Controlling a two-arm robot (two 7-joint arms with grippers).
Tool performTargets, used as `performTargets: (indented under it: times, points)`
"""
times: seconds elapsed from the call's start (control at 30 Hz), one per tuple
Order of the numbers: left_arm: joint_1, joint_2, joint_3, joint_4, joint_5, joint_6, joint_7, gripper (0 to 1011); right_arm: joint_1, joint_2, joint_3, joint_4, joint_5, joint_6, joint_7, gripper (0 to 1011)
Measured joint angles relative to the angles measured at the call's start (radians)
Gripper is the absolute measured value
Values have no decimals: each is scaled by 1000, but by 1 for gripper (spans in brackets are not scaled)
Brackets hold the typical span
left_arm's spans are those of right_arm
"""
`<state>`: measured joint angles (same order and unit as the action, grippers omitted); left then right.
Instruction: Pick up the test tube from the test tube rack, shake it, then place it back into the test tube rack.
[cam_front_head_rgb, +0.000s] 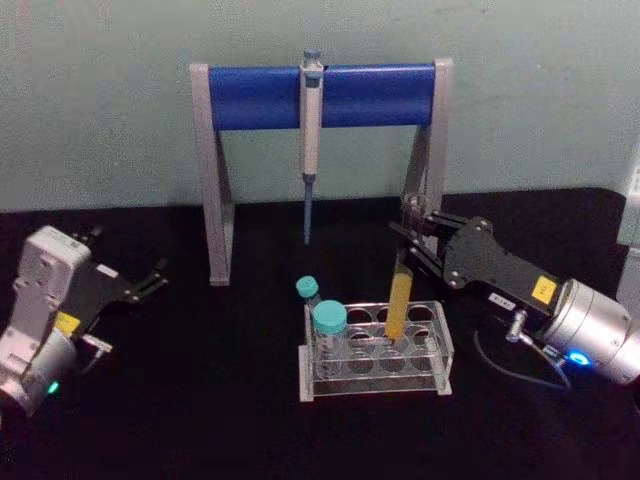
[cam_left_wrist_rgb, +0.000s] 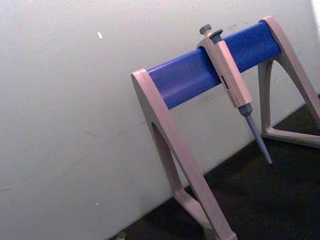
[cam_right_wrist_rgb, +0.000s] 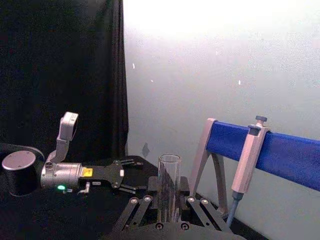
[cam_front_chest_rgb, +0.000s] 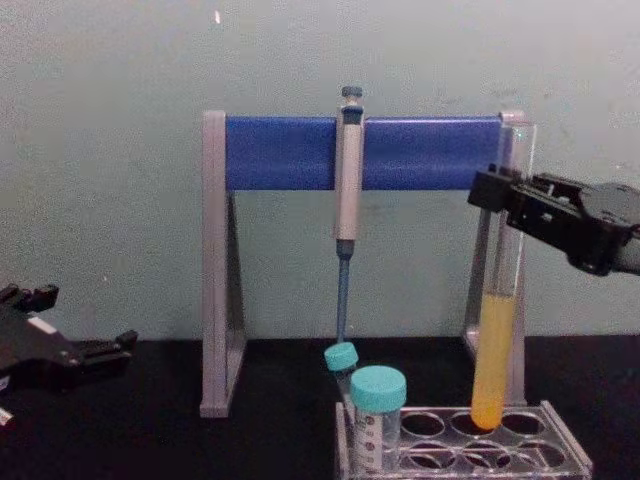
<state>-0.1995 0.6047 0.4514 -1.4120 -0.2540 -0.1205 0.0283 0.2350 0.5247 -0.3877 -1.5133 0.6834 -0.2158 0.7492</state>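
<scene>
Black table (cam_front_head_rgb: 200, 420) under a pale wall (cam_front_head_rgb: 100, 100), and we have the right gripper (cam_front_head_rgb: 412, 240) clamped on the clear upper part of the test tube (cam_front_head_rgb: 400, 300), which leans slightly with its yellow-orange end at a back-row hole of the test tube rack (cam_front_head_rgb: 445, 365); whether it is seated we cannot tell. Over on the left of the table we see the left gripper (cam_front_head_rgb: 155, 278), fingers spread with nothing between them, and two teal-capped vials (cam_front_head_rgb: 329, 322) at the rack's left end.

A pale grey-green wall (cam_front_head_rgb: 100, 100) rises behind the black tabletop (cam_front_head_rgb: 200, 420).
</scene>
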Motion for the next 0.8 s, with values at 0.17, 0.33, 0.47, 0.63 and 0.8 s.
performTargets:
  times: [0.17, 0.33, 0.47, 0.63, 0.8]
  points:
    - [0, 0, 0, 0, 0, 0, 0, 1001, -3, 3, -1, 0, 3, -3, -2, 237]
    - [0, 0, 0, 0, 0, 0, 0, 1001, -9, 8, 1, -5, 4, -6, -10, 237]
    - [0, 0, 0, 0, 0, 0, 0, 1001, -18, 14, 8, -12, 1, -10, -25, 237]
    - [0, 0, 0, 0, 0, 0, 0, 1001, -31, 21, 24, -16, -5, -15, -43, 237]
    - [0, 0, 0, 0, 0, 0, 0, 1001, -42, 24, 38, -14, -8, -15, -55, 237]
